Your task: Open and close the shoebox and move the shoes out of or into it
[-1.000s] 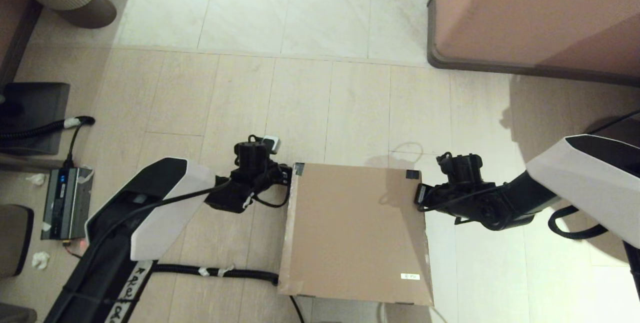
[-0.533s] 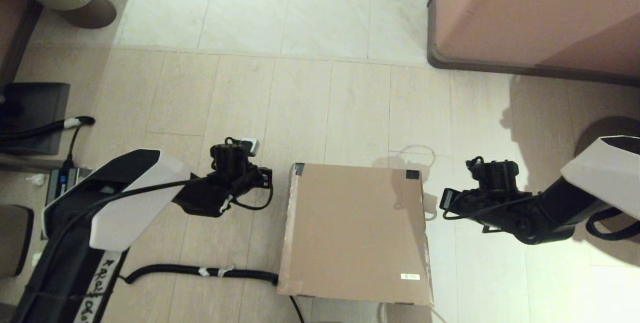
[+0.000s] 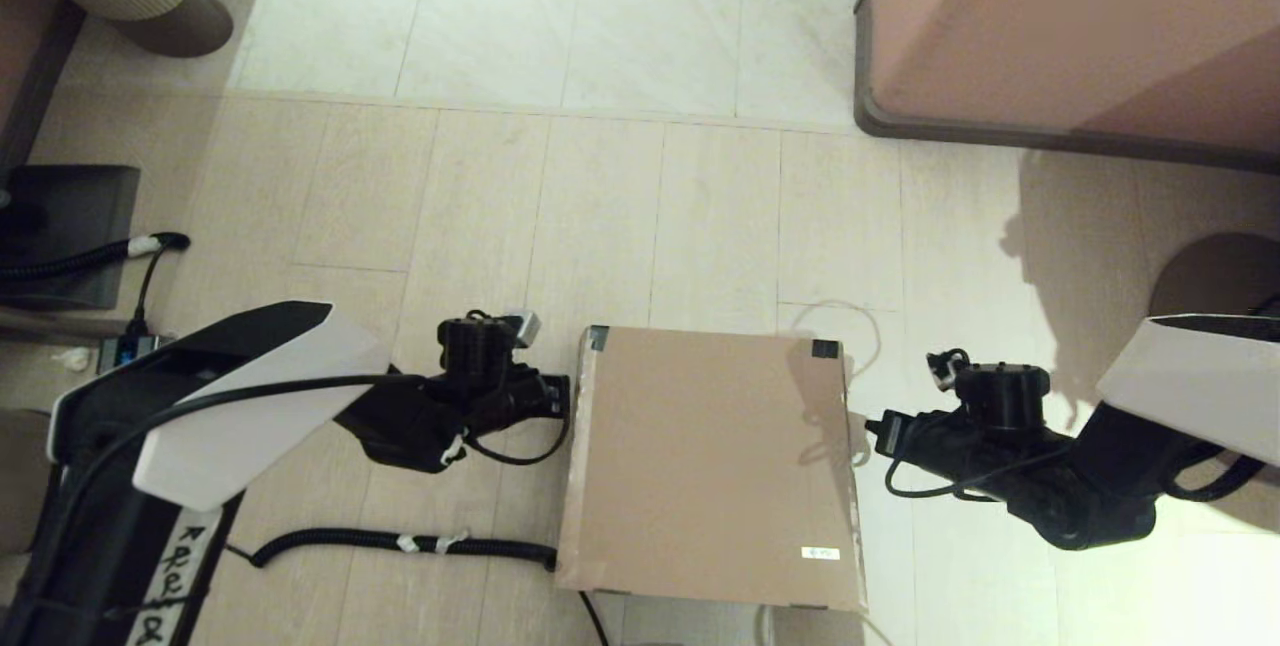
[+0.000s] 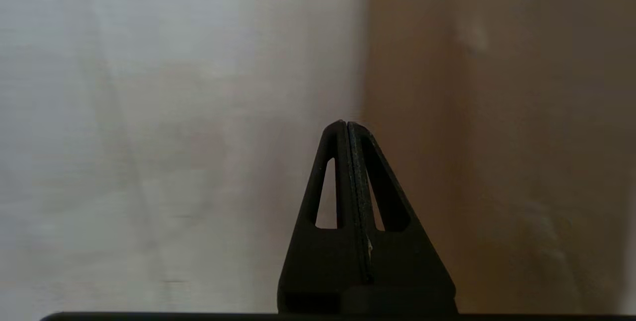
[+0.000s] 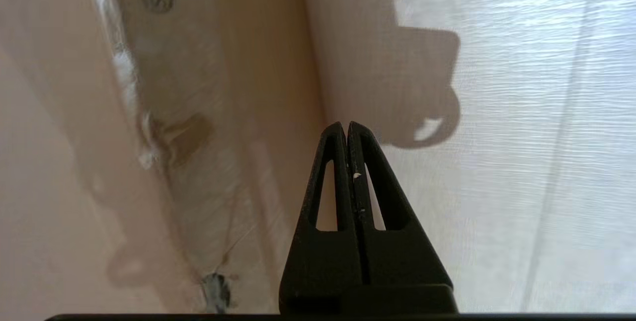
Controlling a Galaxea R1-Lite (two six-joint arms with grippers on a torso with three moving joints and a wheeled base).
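Your left gripper [image 3: 562, 396], fingers pressed together, sits just beside the left wall of the shoebox [image 3: 710, 461]. Your right gripper [image 3: 872, 423], also closed on nothing, points at the right wall, near it. The shoebox rests on the floor [image 3: 650, 206] between them, lid down.

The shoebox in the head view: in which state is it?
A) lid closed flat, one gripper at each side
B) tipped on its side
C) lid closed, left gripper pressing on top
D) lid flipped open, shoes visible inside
A: the shoebox shows only its flat closed lid, with the left gripper and the right gripper beside it, both shut.
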